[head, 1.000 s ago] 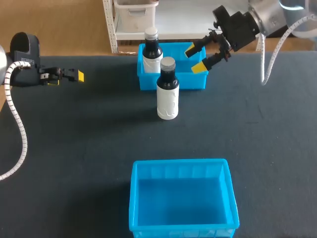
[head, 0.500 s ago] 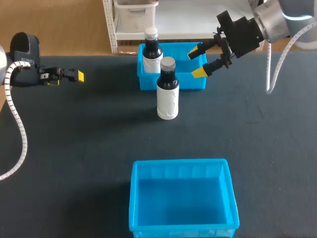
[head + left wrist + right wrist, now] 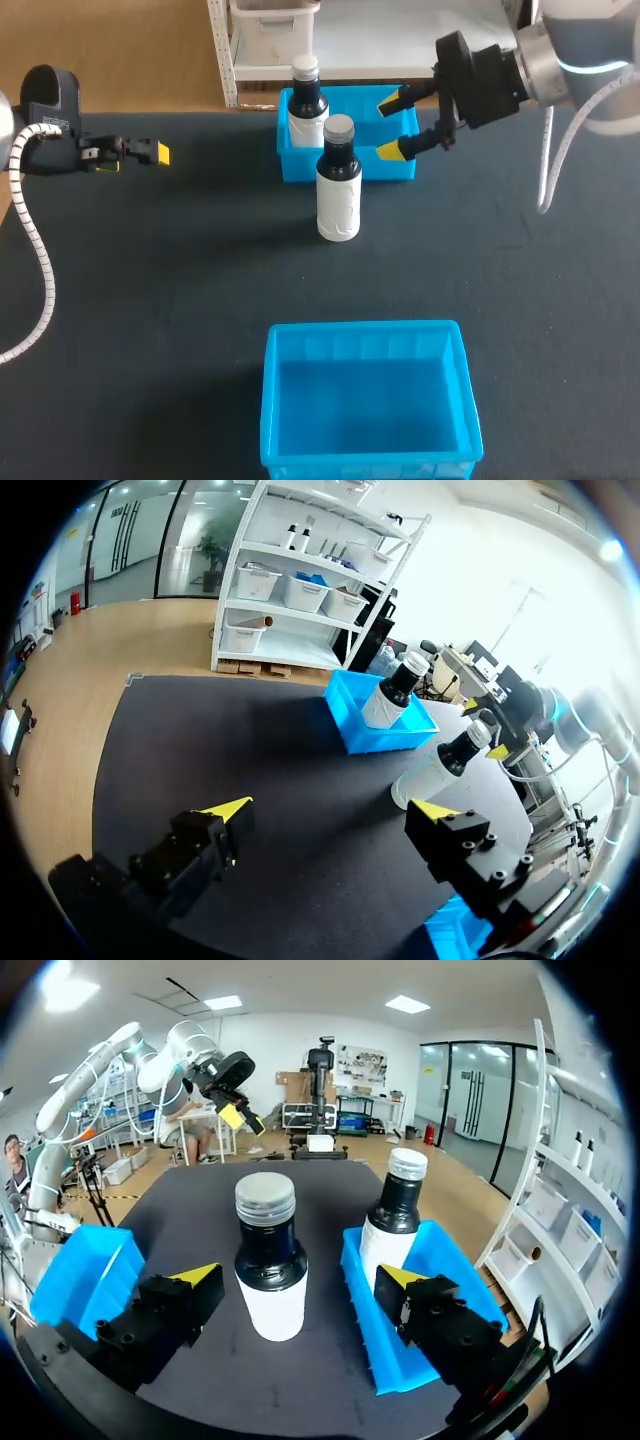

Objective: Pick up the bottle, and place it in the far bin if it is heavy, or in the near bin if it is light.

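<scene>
Bottle (image 3: 338,190) stood upright on the worktop (image 3: 180,280), upper middle, just before the far bin (image 3: 298,166). Right fingers (image 3: 390,151), apart, hovered right of its cap; left fingers (image 3: 159,153), apart, upper left.

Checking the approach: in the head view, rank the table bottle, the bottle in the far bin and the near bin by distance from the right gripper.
1. Table bottle, just left of the right gripper.
2. Bottle in the far bin, farther left.
3. Near bin, table's front.
</scene>
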